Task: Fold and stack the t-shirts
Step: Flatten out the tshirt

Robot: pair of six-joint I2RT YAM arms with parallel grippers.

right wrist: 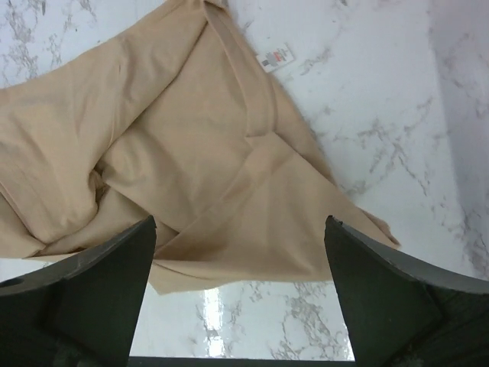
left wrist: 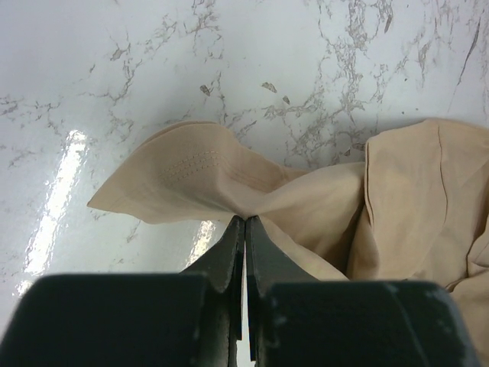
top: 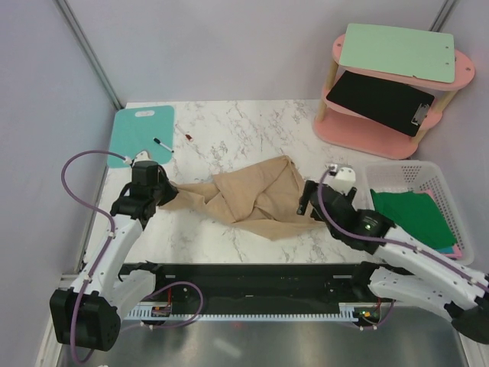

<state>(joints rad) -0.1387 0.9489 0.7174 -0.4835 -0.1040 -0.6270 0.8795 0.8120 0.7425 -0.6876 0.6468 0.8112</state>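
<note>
A light tan t-shirt (top: 256, 195) lies crumpled on the marble table. My left gripper (top: 170, 196) is shut on its left end. In the left wrist view the black fingertips (left wrist: 244, 220) pinch a fold of the tan cloth (left wrist: 221, 180), and a flap spreads out beyond them. My right gripper (top: 306, 200) stands open at the shirt's right edge. In the right wrist view its wide-apart jaws (right wrist: 239, 222) frame the tan cloth's (right wrist: 191, 138) near hem without touching it. A white label (right wrist: 276, 56) shows near the collar. A green t-shirt (top: 409, 212) lies in the basket, with pink and blue edges beneath it.
The white basket (top: 397, 167) stands at the right edge. Behind it a pink three-tier shelf (top: 359, 134) carries a mint clipboard (top: 397, 50) and a black one (top: 382, 99). A teal board (top: 137, 134) and a marker (top: 162, 144) lie at the back left.
</note>
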